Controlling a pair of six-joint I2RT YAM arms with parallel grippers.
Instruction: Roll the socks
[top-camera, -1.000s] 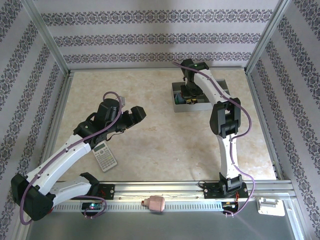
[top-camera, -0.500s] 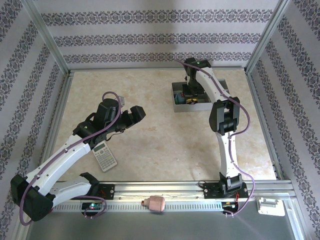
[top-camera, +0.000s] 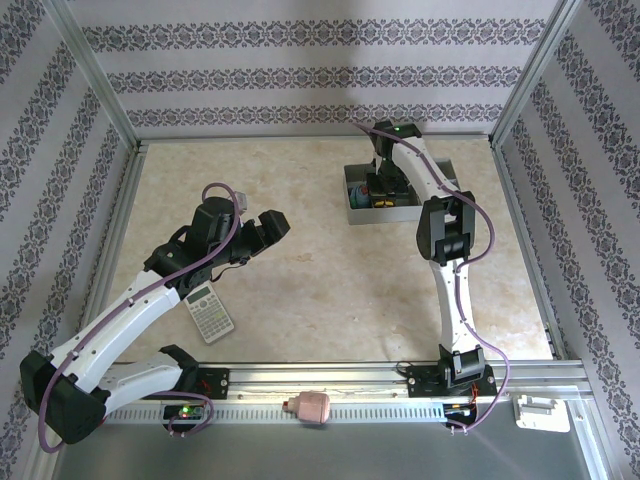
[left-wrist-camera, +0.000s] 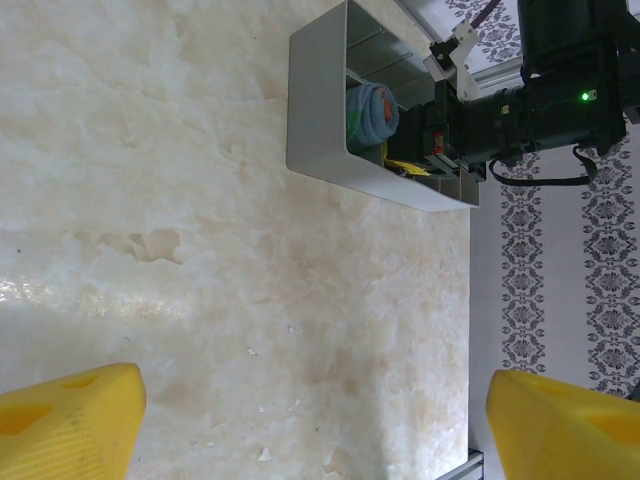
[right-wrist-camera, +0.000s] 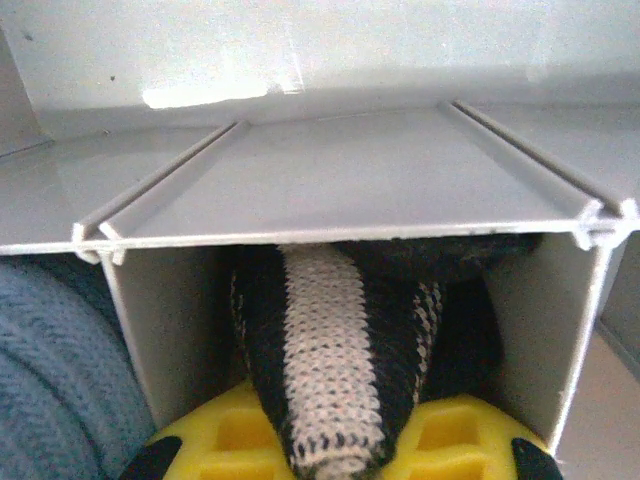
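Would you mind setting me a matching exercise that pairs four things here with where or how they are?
1 black-and-white striped sock
2 blue-grey sock
3 calculator
4 left gripper

A open above the bare table
B lying on the table, far from the box
C held in the right gripper, inside a box compartment
D in the neighbouring compartment

Pairs: 1-C, 2-D, 3-B, 4-A

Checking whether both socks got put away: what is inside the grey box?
A blue sock sits in one compartment; beside it, the right hand holds the striped sock in the next. The arm covers part of the rest of the box.
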